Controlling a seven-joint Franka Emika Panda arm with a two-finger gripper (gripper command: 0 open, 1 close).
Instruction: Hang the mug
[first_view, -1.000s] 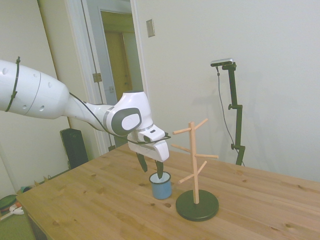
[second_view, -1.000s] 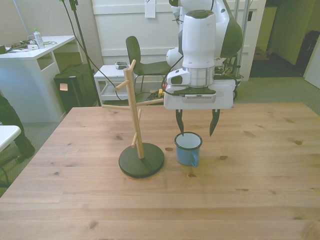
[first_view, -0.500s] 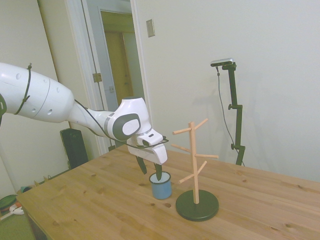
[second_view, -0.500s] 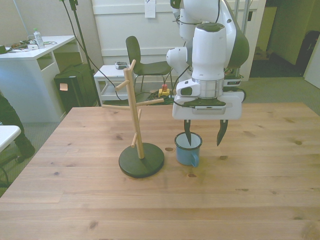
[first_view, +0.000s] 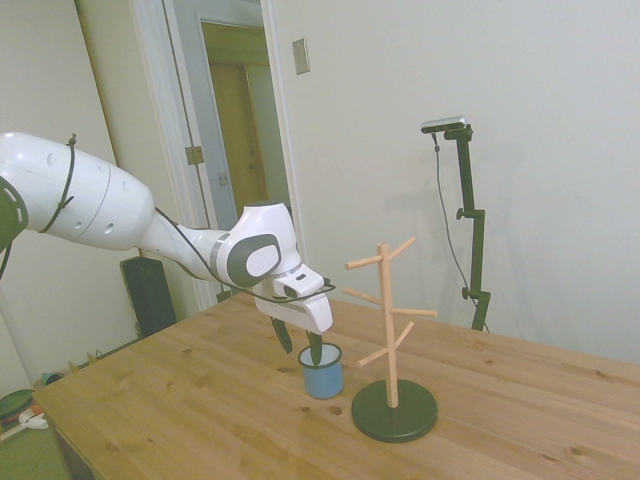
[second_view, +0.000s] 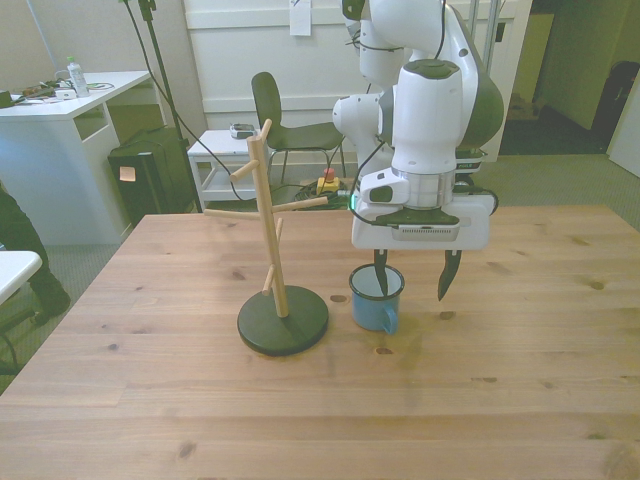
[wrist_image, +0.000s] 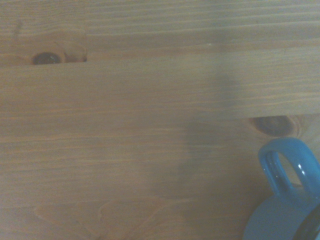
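The jaws stand wide apart, holding nothing. In the front view the gripper (second_view: 412, 283) hangs low over the mug (second_view: 377, 298), one finger dipping just inside the rim on the mug's 3 o'clock side, the other hanging outside in the air past that wall. So the fingers straddle the wall, though whether the inner finger touches the enamel is hard to tell at this range.

The mug stands upright on the wooden table (second_view: 520, 380), just beside the dark round base of the wooden mug tree (second_view: 270, 235), which is at the mug's 9 o'clock in the front view. The wrist view shows the blue loop handle (wrist_image: 289, 166) from close by, free and unobstructed, above bare planks.

By its look the mug is light, stiff and thin-walled, with a glossy skin that will likely be slippery under the pads. A pinch across the rim wall, one finger in and one out, seems the soundest hold, since it leaves the handle clear to slide over a peg. A loose grip would probably let the mug swing or slip during the lift.
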